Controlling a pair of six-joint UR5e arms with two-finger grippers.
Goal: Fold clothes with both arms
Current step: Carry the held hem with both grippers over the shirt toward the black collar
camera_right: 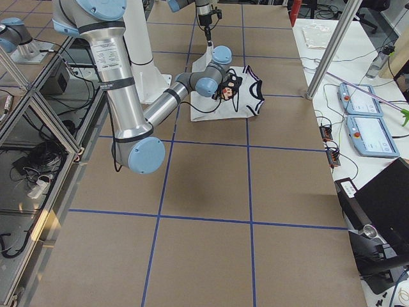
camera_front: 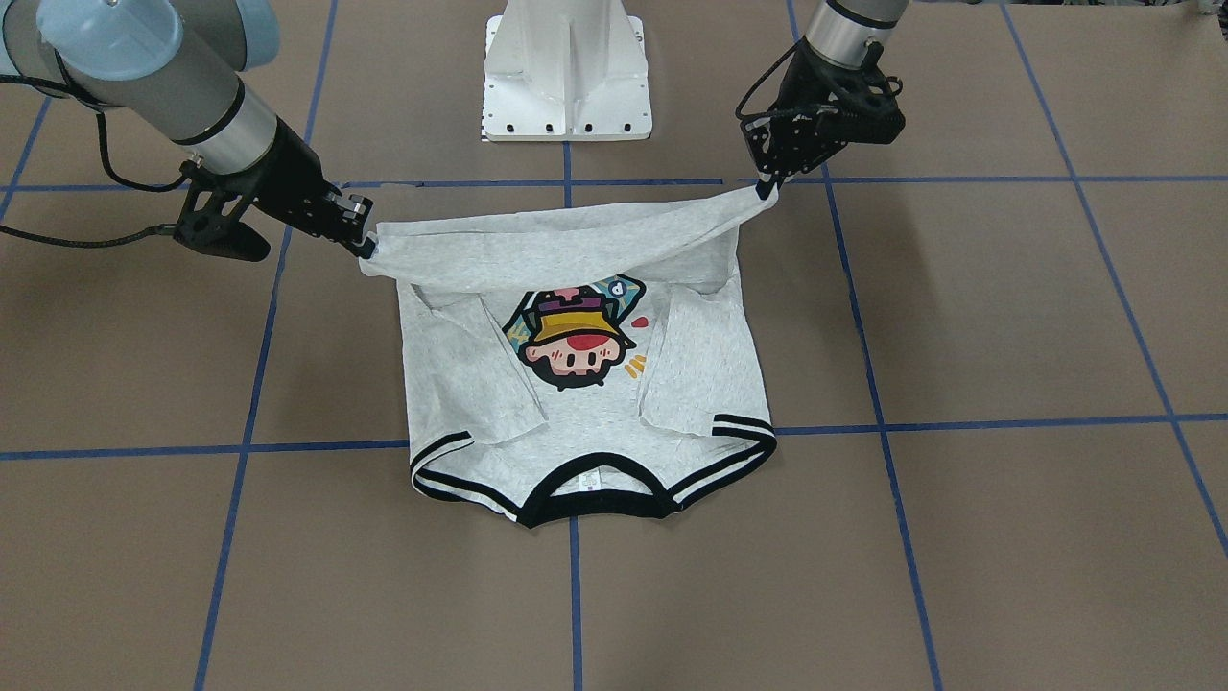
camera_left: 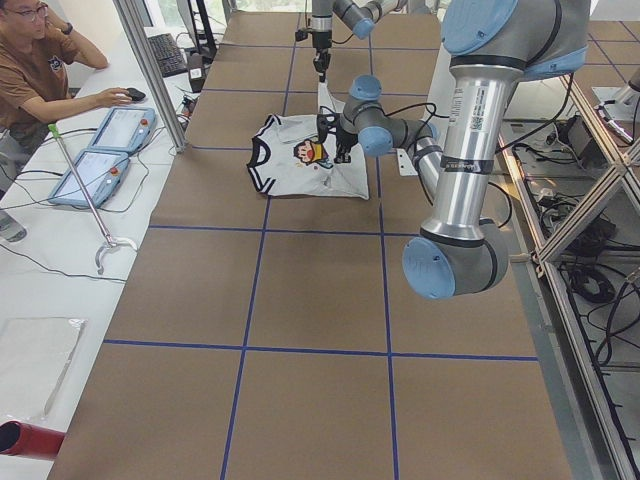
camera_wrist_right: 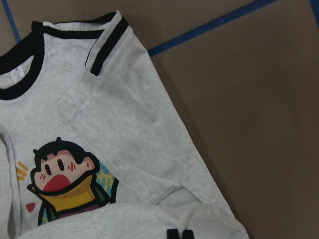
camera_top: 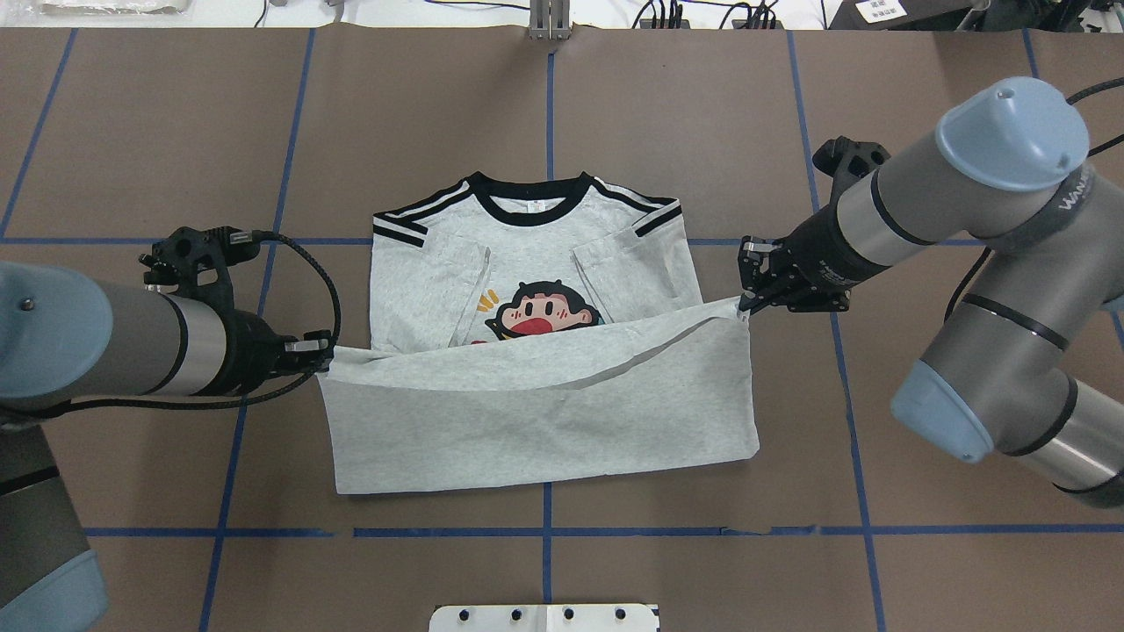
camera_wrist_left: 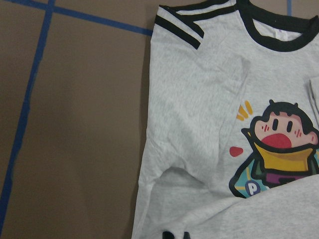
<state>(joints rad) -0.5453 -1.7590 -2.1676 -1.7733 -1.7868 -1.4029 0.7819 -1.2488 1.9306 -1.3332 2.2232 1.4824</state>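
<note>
The grey T-shirt (camera_top: 536,263) lies face up on the brown table, black collar (camera_top: 529,195) away from the robot, both sleeves folded inward. Its bottom hem (camera_top: 544,351) is raised off the table and stretched between the two arms, covering the lower part of the cartoon figure (camera_front: 574,341). My left gripper (camera_top: 325,355) is shut on the hem's left corner. The right gripper (camera_top: 745,303) is shut on the right corner. In the front-facing view the left gripper (camera_front: 767,187) is on the right and the right gripper (camera_front: 365,245) on the left. The wrist views look down on the shirt (camera_wrist_left: 199,124) (camera_wrist_right: 114,139).
The white pedestal base (camera_front: 566,77) stands behind the shirt on the robot's side. Blue tape lines (camera_top: 544,531) grid the brown table. A person (camera_left: 40,60) sits at a side bench with two tablets (camera_left: 100,150) beyond the table's far edge.
</note>
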